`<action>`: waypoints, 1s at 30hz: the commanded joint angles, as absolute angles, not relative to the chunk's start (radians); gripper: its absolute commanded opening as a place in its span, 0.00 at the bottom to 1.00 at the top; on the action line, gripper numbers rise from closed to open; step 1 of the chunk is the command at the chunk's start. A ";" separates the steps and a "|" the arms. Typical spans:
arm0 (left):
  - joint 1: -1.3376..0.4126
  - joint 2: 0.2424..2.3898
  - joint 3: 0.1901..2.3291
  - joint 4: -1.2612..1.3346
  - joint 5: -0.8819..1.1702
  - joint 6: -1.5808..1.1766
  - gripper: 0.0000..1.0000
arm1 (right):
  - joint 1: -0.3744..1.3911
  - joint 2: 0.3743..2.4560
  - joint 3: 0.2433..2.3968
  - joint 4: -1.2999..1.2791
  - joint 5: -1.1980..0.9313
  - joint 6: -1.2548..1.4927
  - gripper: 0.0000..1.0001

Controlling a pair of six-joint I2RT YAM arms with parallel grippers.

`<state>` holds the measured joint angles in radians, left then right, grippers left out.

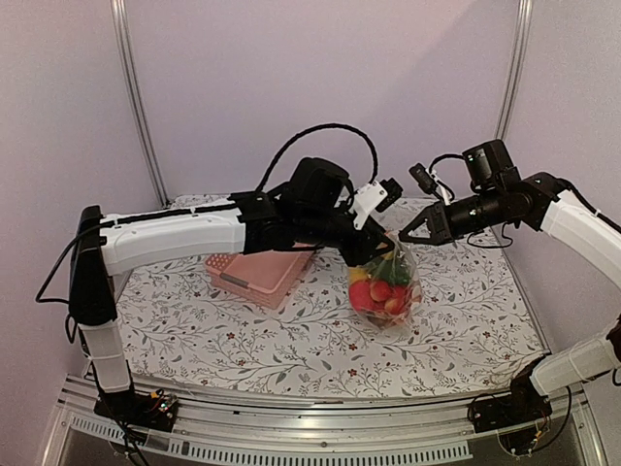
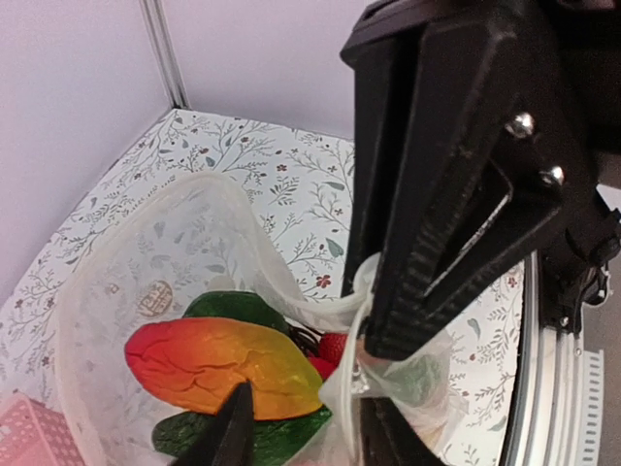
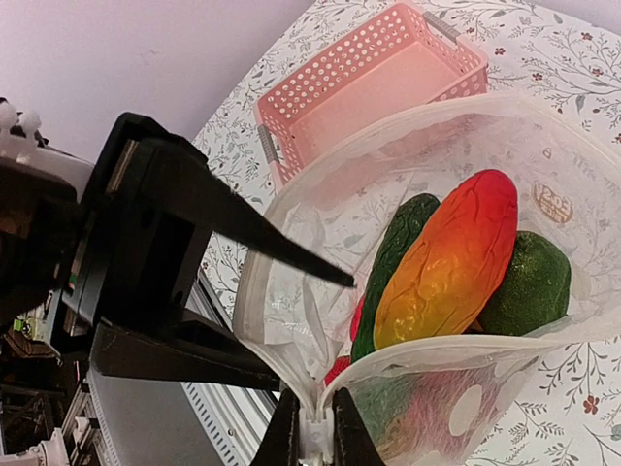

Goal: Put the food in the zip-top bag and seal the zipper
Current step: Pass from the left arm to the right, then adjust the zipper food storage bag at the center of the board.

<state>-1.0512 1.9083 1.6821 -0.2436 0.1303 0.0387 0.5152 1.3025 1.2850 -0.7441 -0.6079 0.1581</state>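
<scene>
Two-armed, tending crinkly clear zip-top bag [image 2: 184, 243] of glossy food [image 3: 451, 257]: clamping pale zipper [image 3: 437, 349] at one o'clock with right gripper [image 3: 310, 442], straddling limp rim [image 2: 257, 233] at eleven with left gripper [image 2: 310, 374] gaping.

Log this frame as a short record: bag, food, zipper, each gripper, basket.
bag: upright, mouth open
food: inside the bag, orange-red piece lying over green ones
zipper: not sealed
right gripper: shut on the bag's rim at one end of the mouth
left gripper: open, fingers either side of the rim
basket: left of the bag in the top view
</scene>
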 commanded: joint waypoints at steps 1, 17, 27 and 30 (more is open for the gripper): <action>-1.025 1.863 1.738 -0.284 0.094 0.038 0.55 | 0.518 1.273 1.281 -0.759 -0.576 0.141 0.00; -0.831 2.036 2.018 -0.467 0.064 -0.368 0.68 | 0.529 1.226 1.239 -0.814 -0.570 0.080 0.00; -0.830 2.153 2.164 -0.707 0.273 -0.479 0.56 | 0.553 1.214 1.220 -0.850 -0.562 0.042 0.01; -0.836 2.140 2.136 -0.726 0.276 -0.486 0.55 | 0.552 1.203 1.207 -0.844 -0.563 0.041 0.01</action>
<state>-0.8265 2.1666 2.1201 -0.6426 0.2184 -0.4500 0.5442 1.2316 1.2327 -0.8314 -0.5594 0.0605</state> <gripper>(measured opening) 0.554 0.059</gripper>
